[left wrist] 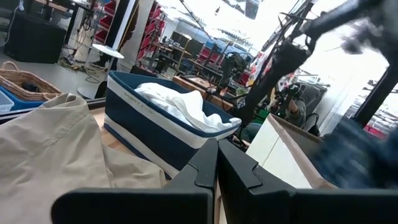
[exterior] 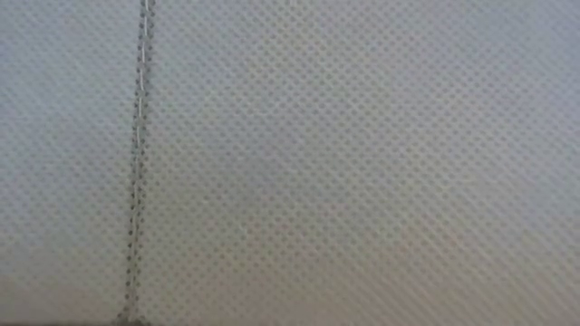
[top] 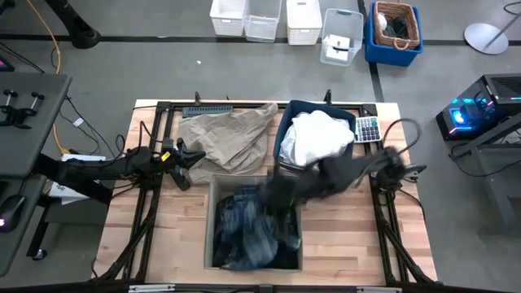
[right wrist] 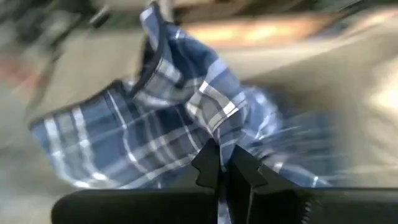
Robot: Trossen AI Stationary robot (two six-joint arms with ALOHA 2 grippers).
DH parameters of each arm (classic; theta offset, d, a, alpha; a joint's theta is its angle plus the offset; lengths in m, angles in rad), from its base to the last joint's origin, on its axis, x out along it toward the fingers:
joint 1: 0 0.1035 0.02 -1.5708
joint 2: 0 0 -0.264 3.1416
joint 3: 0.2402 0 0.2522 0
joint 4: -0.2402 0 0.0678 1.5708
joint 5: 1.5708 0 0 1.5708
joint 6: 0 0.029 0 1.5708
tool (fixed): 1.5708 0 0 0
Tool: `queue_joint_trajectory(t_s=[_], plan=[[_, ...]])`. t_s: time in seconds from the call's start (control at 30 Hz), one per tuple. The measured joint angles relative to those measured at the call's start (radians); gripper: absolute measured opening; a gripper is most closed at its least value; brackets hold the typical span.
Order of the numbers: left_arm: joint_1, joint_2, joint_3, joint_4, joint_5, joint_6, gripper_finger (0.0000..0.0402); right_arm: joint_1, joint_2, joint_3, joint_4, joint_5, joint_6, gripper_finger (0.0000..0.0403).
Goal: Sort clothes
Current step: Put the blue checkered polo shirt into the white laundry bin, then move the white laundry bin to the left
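My right gripper (right wrist: 222,163) is shut on the blue-and-white plaid shirt (right wrist: 155,124), over the square grey box on the table's near middle; the shirt (top: 248,232) fills its opening. My right arm shows blurred in the high view, its gripper (top: 278,194) at the opening's far right corner. The beige-khaki garment (top: 226,137) lies spread on the table's far left. The white garment (top: 319,134) lies in a navy bin (top: 286,122). My left gripper (top: 194,158) is shut and empty beside the beige garment's near left edge. No dark grey garment can be made out. My right gripper pinches a raised fold of the plaid shirt (right wrist: 219,127) between its two fingertips. The cloth bunches at the fingers and spreads away from them, slack. Motion blur hides whether the rest of the shirt is clear of the opening.
A calculator (top: 368,129) lies right of the navy bin. The low view is wholly covered by a pale mesh cloth (exterior: 290,163). White crates (top: 269,18) and a blue box with a wicker basket (top: 396,28) stand on the floor beyond the table.
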State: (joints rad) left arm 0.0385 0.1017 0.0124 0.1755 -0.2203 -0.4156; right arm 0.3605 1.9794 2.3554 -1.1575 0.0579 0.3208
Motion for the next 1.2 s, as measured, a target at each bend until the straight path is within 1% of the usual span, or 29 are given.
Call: queue_joint_trajectory(t_s=[0.07,0.1,0.13,0.2,0.27,0.33,0.47,0.53,0.63,0.7,0.73,0.8,0.87,0.93,1.1,1.2], plan=[[0.000,0.000,0.000,0.000,0.000,0.000,0.0000,-0.048,-0.044,0.000,-0.008,0.121,-0.014,0.0002],[0.000,0.000,0.000,0.000,0.000,0.000,0.0000,-0.067,-0.058,0.000,-0.007,0.163,-0.016,0.0003],[0.000,0.000,0.000,-0.001,0.000,0.000,0.0000,-0.089,-0.062,0.000,-0.005,0.184,-0.015,0.0002],[0.000,0.000,0.000,0.001,0.000,0.000,0.0000,-0.119,-0.058,0.000,-0.002,0.179,-0.015,0.0002],[0.000,0.000,0.000,0.000,0.000,0.000,0.0000,-0.125,-0.034,-0.021,0.013,0.131,-0.016,0.0001],[0.000,0.000,0.000,0.000,0.000,0.000,0.0000,-0.111,-0.005,-0.080,0.049,0.040,-0.029,0.0001],[0.000,0.000,0.000,0.000,0.000,0.000,0.0000,-0.057,0.061,-0.281,0.186,-0.126,-0.042,0.0001],[0.000,0.000,0.000,0.000,0.000,0.000,0.0000,-0.034,0.080,-0.392,0.253,-0.157,-0.027,0.0001],[0.000,0.000,0.000,0.000,0.000,0.000,0.0000,-0.015,0.094,-0.529,0.306,-0.161,0.041,0.0001],[0.000,0.000,0.000,0.000,0.000,0.000,0.0000,-0.013,0.096,-0.577,0.315,-0.184,0.097,0.0008],[0.000,0.000,0.000,0.001,0.000,0.000,0.0000,-0.015,0.096,-0.584,0.311,-0.212,0.107,0.0015],[0.000,0.000,0.000,0.000,0.000,0.000,0.0000,-0.022,0.092,-0.565,0.268,-0.248,0.094,0.0036],[0.000,0.000,0.000,0.000,0.000,0.000,0.0000,-0.025,0.092,-0.510,0.204,-0.226,0.063,0.0065],[0.000,0.000,0.000,0.000,0.000,0.000,0.0000,-0.027,0.092,-0.425,0.134,-0.169,0.022,0.0098],[0.000,0.000,0.000,0.000,0.000,0.000,0.0000,-0.029,0.090,-0.151,-0.072,0.032,-0.115,0.0184],[0.000,0.000,0.000,0.000,0.000,0.000,0.0000,-0.048,0.088,0.001,-0.203,0.094,-0.138,0.0216]])
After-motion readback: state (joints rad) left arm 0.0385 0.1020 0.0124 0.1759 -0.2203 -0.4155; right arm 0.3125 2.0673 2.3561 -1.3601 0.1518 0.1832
